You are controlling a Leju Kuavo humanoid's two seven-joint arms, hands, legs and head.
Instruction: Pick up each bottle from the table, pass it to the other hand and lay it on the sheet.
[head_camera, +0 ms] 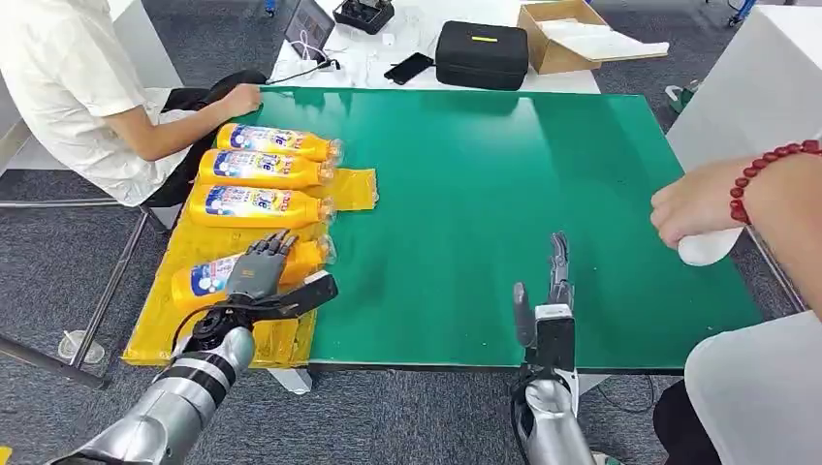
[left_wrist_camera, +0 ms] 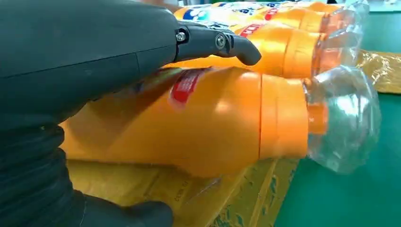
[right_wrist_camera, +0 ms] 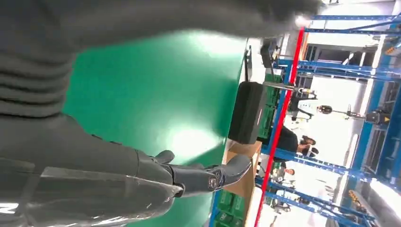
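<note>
The left hand (head_camera: 260,274) rested over the fourth orange plastic bottle (head_camera: 208,276), laid on the yellow plastic sheet (head_camera: 165,334) at the green worktop (head_camera: 504,203) edge; grip uncertain. The right hand (head_camera: 545,305) hung empty, fingers straight. Next: let go and withdraw.

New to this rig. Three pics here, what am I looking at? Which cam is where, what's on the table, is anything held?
It is a humanoid robot with two silver arms ending in many-fingered hands. The wide picture comes from its head, looking down at a green table. The other two come from cameras at each wrist. On a yellow sheet at the table's left lie four orange bottles. The left hand rests over the nearest bottle, fingers on top; a firm grip cannot be confirmed. The right hand is open over bare green. A person's hand holds something white at the right edge.
</note>
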